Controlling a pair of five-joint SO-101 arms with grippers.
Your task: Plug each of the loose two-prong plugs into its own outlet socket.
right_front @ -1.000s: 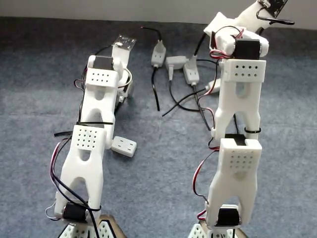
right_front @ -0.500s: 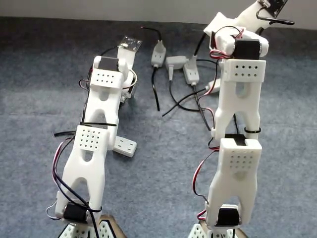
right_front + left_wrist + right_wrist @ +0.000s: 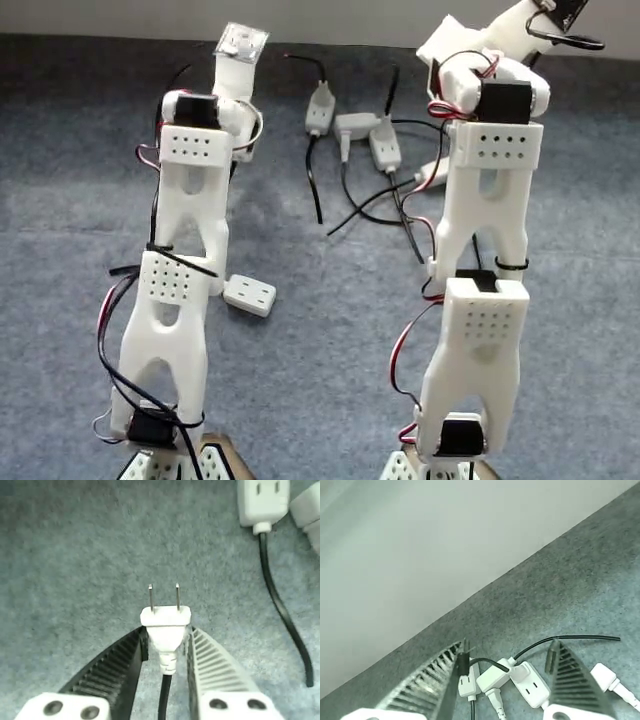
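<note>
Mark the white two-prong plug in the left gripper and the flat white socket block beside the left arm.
white two-prong plug point(image 3: 165, 625), left wrist view, on its body.
flat white socket block point(image 3: 250, 295), high view, on its top face.

Two white robot arms stand side by side on a grey carpet point(image 3: 330, 340): the left arm point(image 3: 188, 215) and the right arm point(image 3: 486, 200).

Three white outlet sockets are in view:
- a cordless socket block point(image 3: 250, 295) just beside the left arm;
- a corded socket point(image 3: 320, 106) farther back;
- a second corded socket point(image 3: 386, 145) nearer the right arm.

One white held plug point(image 3: 165, 622), with two metal prongs, is clamped in the left gripper point(image 3: 166, 631). Two more white pieces look like plugs, prongs not visible: a middle plug point(image 3: 351, 125) between the corded sockets, and a part-hidden plug point(image 3: 432, 173) beside the right arm.

Black cords point(image 3: 315, 185) tangle together; their number cannot be told.
</note>
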